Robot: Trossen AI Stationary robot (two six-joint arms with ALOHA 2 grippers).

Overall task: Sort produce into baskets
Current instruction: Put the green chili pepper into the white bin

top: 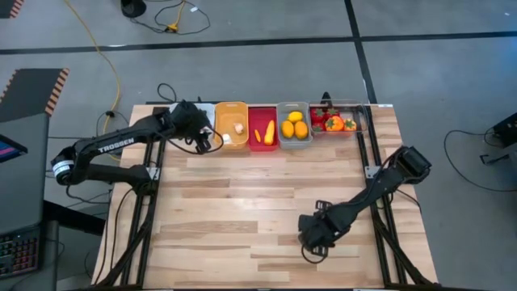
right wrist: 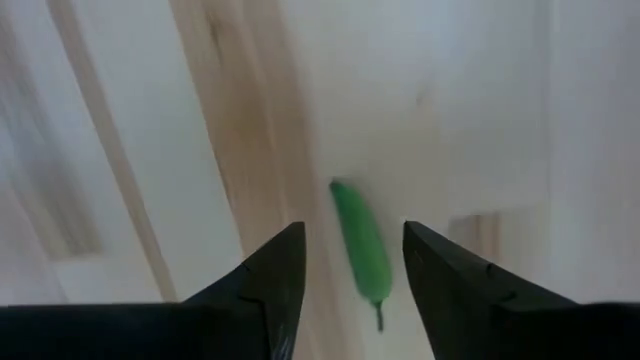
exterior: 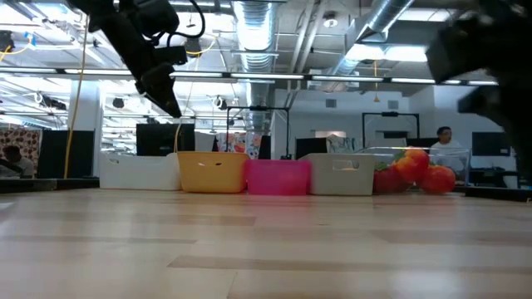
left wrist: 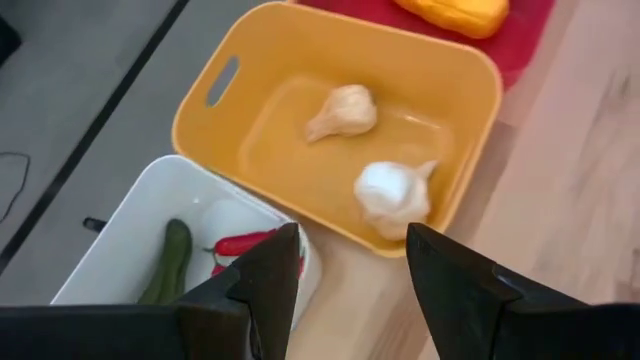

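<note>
Five small rectangular plastic bins stood in a row along the far edge of the pale wooden bench (top: 266, 210). Taking the orange bin (top: 232, 123) as landmark: a white bin (left wrist: 130, 250) touched its one side, and on its other side came a red bin (top: 263, 128), then a grey bin (top: 294, 123), then a clear bin (top: 339, 118).

Inside the orange bin lay two white toy garlic bulbs (left wrist: 392, 192), apart from each other. The white bin held a dark green toy cucumber (left wrist: 168, 262) and a red toy chilli (left wrist: 240, 243). The red bin held yellow-orange toy corn pieces (top: 268, 134), the grey bin held yellow toy lemons (top: 295, 125), and the clear bin held red toy tomatoes with an orange toy pepper (top: 334, 123).

The left tool (left wrist: 345, 280) hung above the seam between the orange bin and the white bin, its two dark fingers (left wrist: 268, 270) spread apart and pinching nothing.

The right tool (right wrist: 345, 275) was well away from the orange bin, low over the near part of the bench. Its fingers (right wrist: 440, 270) were spread, with a slim bright green toy chilli (right wrist: 362, 245) lying on the wood in the gap between them; neither finger visibly touched it.
</note>
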